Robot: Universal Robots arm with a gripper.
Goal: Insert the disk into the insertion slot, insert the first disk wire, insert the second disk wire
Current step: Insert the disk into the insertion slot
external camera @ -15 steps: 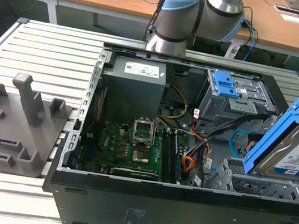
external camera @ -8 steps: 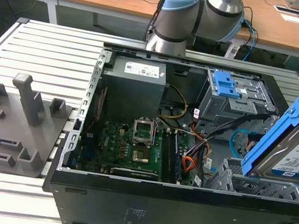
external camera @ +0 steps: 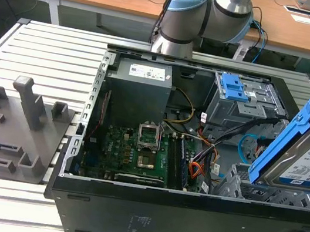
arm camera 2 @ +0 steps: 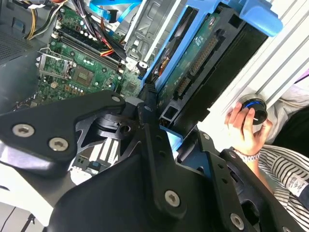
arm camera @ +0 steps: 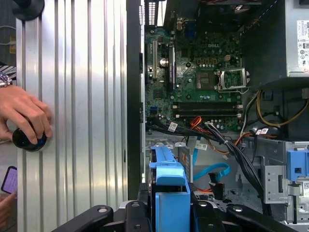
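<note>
Aluminium table (external camera: 52, 51) bears the open case (external camera: 174, 214); tool (arm camera: 171, 209) apparently clamps the disk (external camera: 305, 162).

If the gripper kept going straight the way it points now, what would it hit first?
Most likely the insertion slot. The gripper is shut on the disk, which hangs tilted over that grey cage, so the disk's lower edge would probably touch it first. Depth is unclear.

Arm (external camera: 228, 18): silver-grey metal, thick cylindrical joint housings, rounded elbows. Pale blue cap (external camera: 185, 5) on one joint, glossy. Gripper (arm camera 2: 166, 130): matte black throughout, flat angular linkage bars (arm camera 2: 154, 159) with rounded ends, silver socket-head screws (arm camera 2: 23, 129) at pivots, circular pivot bosses.
</note>
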